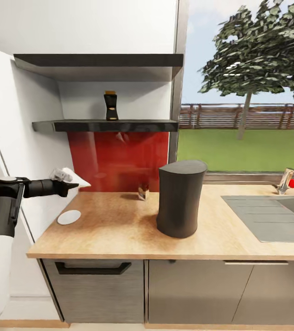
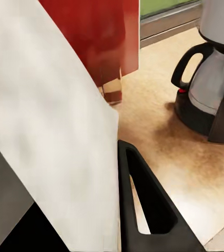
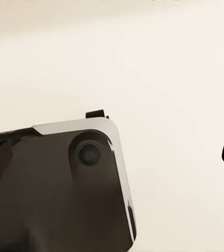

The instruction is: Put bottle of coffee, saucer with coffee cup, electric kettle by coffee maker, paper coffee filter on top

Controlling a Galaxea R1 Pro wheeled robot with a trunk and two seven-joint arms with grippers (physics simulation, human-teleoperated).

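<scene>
Pinching a white paper coffee filter (image 1: 77, 180) between its fingers, the left gripper (image 1: 68, 187) hangs out over the left end of the countertop (image 1: 119, 230), level with the coffee maker's upper half. In the left wrist view the filter (image 2: 54, 131) spreads as a broad pale sheet against one dark finger (image 2: 143, 205), so the grip looks to be on the paper's edge, leaving most of it free to drape. That hold suits the job as I judge it: the sheet has to be laid flat on the machine's top, not crumpled.

Below the gripper, near the countertop's left edge, lies the saucer (image 1: 69, 217), bare, with no cup on it. Toward the back edge, against the red splashback (image 1: 119, 158), stands a small item (image 1: 143, 191) too small to identify. The coffee maker (image 1: 181, 197) stands mid-counter toward the front edge, its flat top open to receive the filter; from the wrist camera its black handle (image 2: 188, 60) and base show across bare worktop, so it is well apart from the gripper.

The bottle of coffee (image 1: 111, 106) is on the kitchen shelf (image 1: 105, 125) above, not yet brought down. At the right end sits a sink (image 1: 275, 216) with its tap (image 1: 287, 180).

The right gripper's state I cannot tell; its camera shows a dark housing (image 3: 54, 184) against a pale blank surface.
</scene>
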